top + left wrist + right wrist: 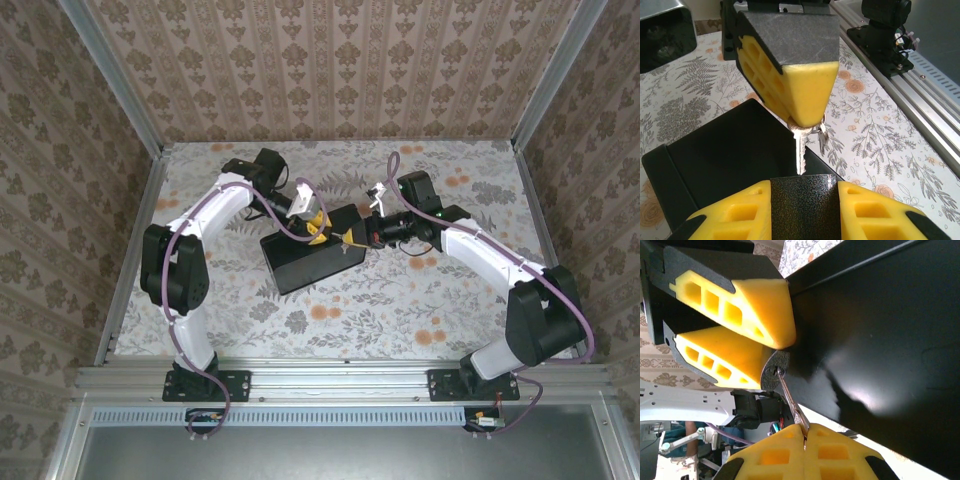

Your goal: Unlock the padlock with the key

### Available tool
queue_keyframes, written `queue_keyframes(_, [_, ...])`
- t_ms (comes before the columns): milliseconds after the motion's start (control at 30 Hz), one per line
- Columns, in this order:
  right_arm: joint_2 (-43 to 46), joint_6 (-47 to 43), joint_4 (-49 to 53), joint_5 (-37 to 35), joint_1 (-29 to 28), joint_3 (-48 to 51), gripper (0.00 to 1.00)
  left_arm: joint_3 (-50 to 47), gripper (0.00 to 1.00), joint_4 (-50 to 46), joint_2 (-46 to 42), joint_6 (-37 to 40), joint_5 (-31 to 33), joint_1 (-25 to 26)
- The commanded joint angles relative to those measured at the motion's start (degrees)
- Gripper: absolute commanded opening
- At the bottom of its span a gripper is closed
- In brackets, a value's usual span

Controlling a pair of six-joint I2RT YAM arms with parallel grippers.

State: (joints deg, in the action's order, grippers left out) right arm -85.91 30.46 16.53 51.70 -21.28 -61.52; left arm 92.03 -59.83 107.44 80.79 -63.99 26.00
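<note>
Right gripper (805,432): clenching the key (790,401) between its yellow tips.
Left gripper (777,357): pinching the padlock (774,371) above the black box (880,340).
Key: touching the padlock.

The padlock (778,371) is almost wholly hidden between the fingers (760,300) of the left gripper (776,357). The key's (791,405) head is concealed within the right gripper (804,432).

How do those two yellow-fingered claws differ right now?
Gap: the left gripper has its fingers apart, clamped on the small dark-grey metal padlock; the right gripper has its fingers pressed together.
Load: the right gripper pinches the thin silvery metal key, whose tip meets the padlock held by the left gripper.
Both have yellow fingers, and both are gripping something.
</note>
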Motion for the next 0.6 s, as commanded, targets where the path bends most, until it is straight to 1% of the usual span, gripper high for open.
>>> queue_keyframes(0, [-0.83,0.60,-1.15,0.94,-0.34,-2.03,0.00,1.59,0.25,-1.25,0.18,1.47,-3.10,1.35])
queue_keyframes(333, [-0.94,0.50,-0.74,1.22,-0.48,-2.12,0.00,2.05,0.25,-1.25,0.58,1.38,-2.99,1.42])
queue_keyframes(467, [-1.27,2.54,-3.03,4.89,-0.53,-1.21,0.00,1.65,0.25,-0.32,0.35,1.07,-2.33,1.55])
queue_keyframes(567, [-1.24,3.45,-3.36,6.64,-0.52,-1.13,0.00,1.40,0.25,0.31,0.36,0.86,-0.56,1.77])
